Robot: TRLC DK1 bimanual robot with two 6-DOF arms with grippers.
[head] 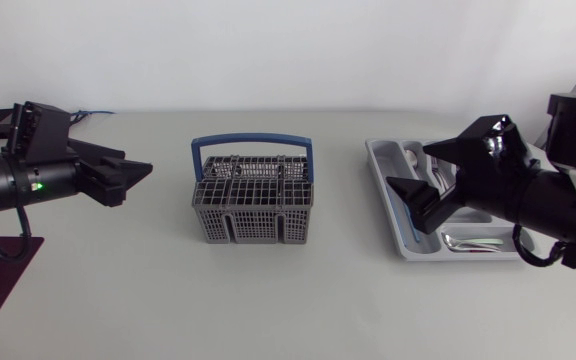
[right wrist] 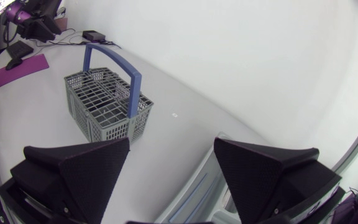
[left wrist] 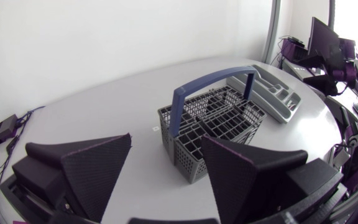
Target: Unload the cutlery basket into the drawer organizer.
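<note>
1. The cutlery basket (head: 253,200) is standing upright in the middle of the table (head: 268,300), its blue handle (head: 252,143) arching over it. It is sitting well apart from both arms.
2. The drawer organizer (head: 463,256) is lying towards the right side of the table, partly hidden under the right arm.
3. Both wrist views are looking down into the basket's grid compartments, and no handles or blades are showing above the rim. It is looking empty, though the deepest cells are not fully visible.
4. Several pieces of cutlery (head: 473,242) are lying in the organizer's compartments. Which kinds are sorted where is too small to tell.
5. The left pincer (head: 133,182) is hanging open beside the basket on the left, holding nothing.
6. The right pincer (head: 408,167) is hovering over the organizer's near end with its fingers spread wide, and nothing is sitting between them either.
7. Judging from this, the unloading is looking finished or very nearly so. At most, a check of the basket's hidden corners is waiting.
</note>
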